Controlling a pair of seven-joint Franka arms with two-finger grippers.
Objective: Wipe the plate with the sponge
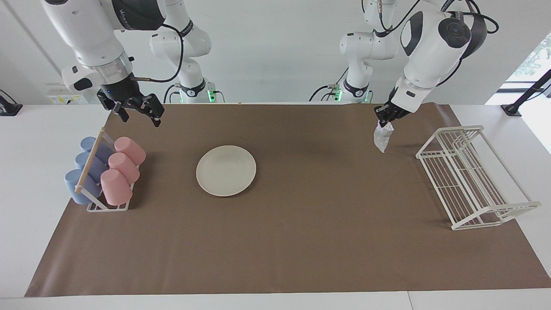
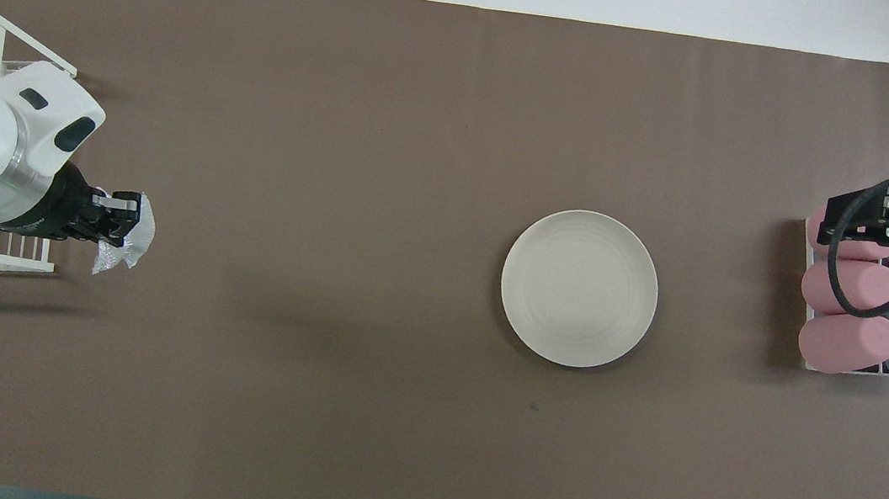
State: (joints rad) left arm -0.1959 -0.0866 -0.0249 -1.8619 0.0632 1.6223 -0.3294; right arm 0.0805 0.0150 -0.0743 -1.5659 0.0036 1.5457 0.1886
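Sponge (image 1: 382,137), silvery and crumpled, hangs pinched in the left hand (image 1: 386,121), whose fingertips are pressed together on its top edge; its long axis runs roughly up and down, the loose end drooping toward the brown mat (image 1: 301,241) on the table (image 1: 30,181). It hangs in the air well apart from the plate (image 1: 226,170), toward the left arm's end, just beside the white wire rack (image 1: 467,176). Taking the plate as the landmark: it lies flat on the mat, untouched. Toward the right arm's end from it stands a rack of pink and blue cups (image 1: 105,172), and over that rack hovers the right hand (image 1: 137,113), fingers spread, holding nothing.
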